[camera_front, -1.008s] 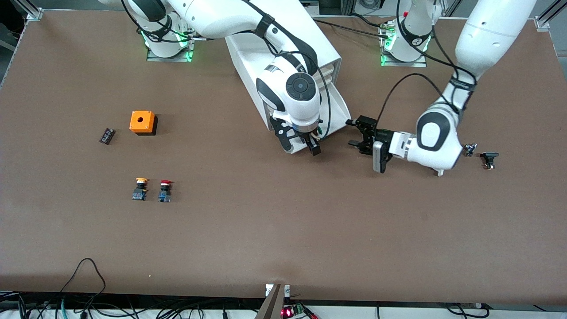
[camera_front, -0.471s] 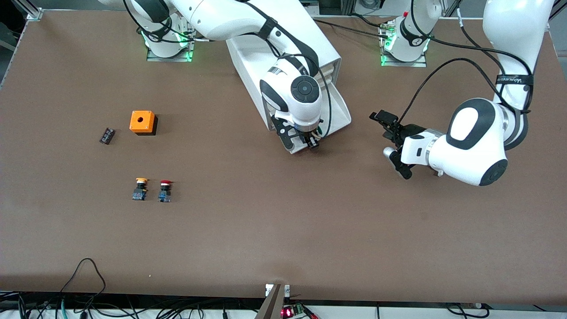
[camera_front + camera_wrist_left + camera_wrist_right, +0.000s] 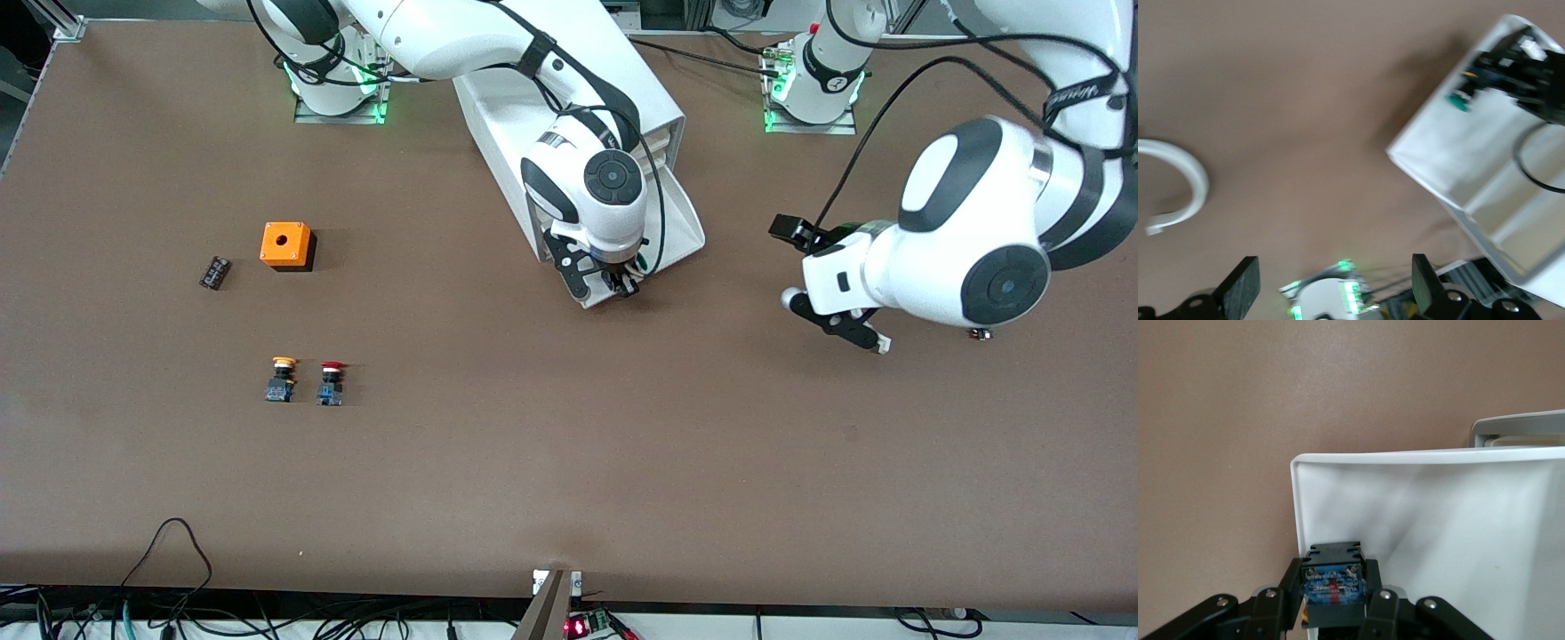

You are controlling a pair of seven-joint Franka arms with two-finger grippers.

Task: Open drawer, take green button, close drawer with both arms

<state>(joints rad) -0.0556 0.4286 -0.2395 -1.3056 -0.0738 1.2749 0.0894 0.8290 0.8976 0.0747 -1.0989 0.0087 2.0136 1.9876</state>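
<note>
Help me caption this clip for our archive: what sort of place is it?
Probably a robotics lab test bench. Two white arms are bolted to a brown table, cables run along its edge, and the props are industrial parts: a white cabinet with its drawer pulled open, and an orange switch box.

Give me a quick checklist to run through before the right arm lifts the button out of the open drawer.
1. The drawer pulled out: ok.
2. The right gripper down in the drawer's front corner: ok.
3. Fingers on both sides of the button: ok.
4. Grip firm enough to lift: cannot tell.
5. The left gripper off the drawer, over bare table toward the left arm's end: ok.
6. Green cap confirmed: ok in the left wrist view.
</note>
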